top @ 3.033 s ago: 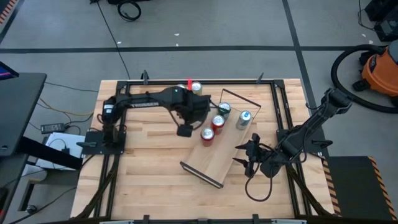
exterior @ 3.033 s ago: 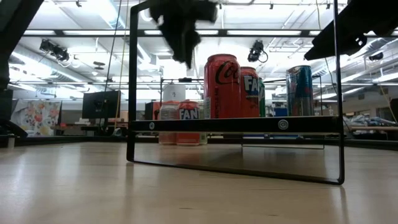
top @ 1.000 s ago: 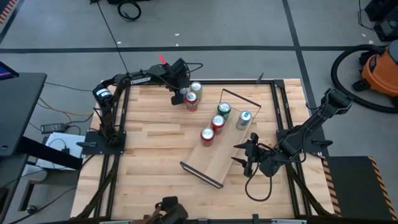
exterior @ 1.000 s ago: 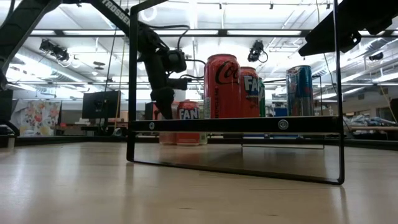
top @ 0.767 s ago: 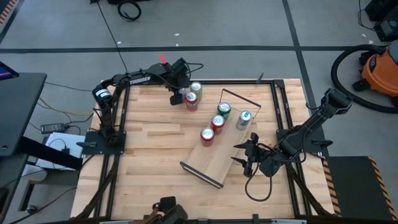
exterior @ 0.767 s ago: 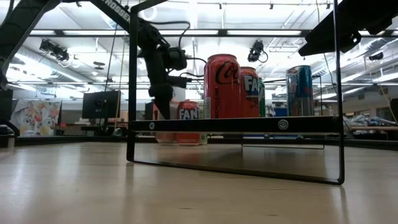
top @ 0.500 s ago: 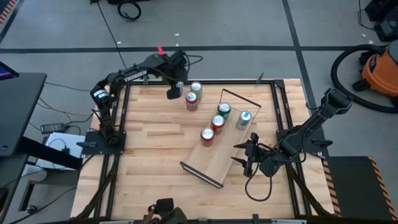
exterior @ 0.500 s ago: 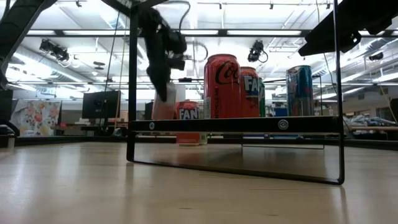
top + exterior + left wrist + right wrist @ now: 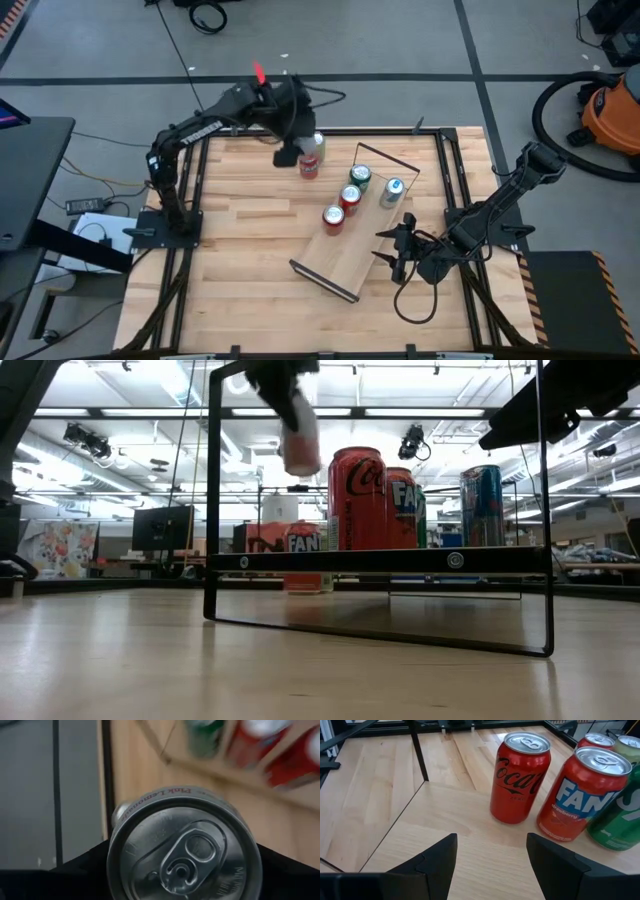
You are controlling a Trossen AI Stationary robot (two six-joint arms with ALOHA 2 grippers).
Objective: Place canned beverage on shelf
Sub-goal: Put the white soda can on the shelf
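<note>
My left gripper [image 9: 287,157] is shut on a pale pink-lemonade can [image 9: 298,435] and holds it high above the table's far side; the can's top fills the left wrist view [image 9: 185,850]. The shelf [image 9: 357,243], a light-wood plank with black wire end frames, lies slantwise at mid-table. A red cola can [image 9: 333,217], a red Fanta can [image 9: 350,196], a green can [image 9: 360,177] and a blue-silver can [image 9: 392,192] stand on it. My right gripper [image 9: 395,252] is open and empty at the shelf's right side, facing the cola can [image 9: 520,777]. My left gripper pinches the pale can between its two fingers [image 9: 85,870], one on each side of the can's wall just under the rim [image 9: 114,842]. The fingers come from above and point down. The can hangs below them, top up, lifted clear of the table.
A red Fanta can [image 9: 310,166] stands on the tabletop left of the shelf's far end, with another can [image 9: 318,144] behind it, partly under the left arm. A black rail frame [image 9: 440,170] runs around the table. Bare wood lies to the table's left and near sides.
My left gripper has gone up with the pale can, which stood on the table beside the red Fanta can and now hangs lifted clear, well above shelf height. It has also drifted a little toward the shelf.
</note>
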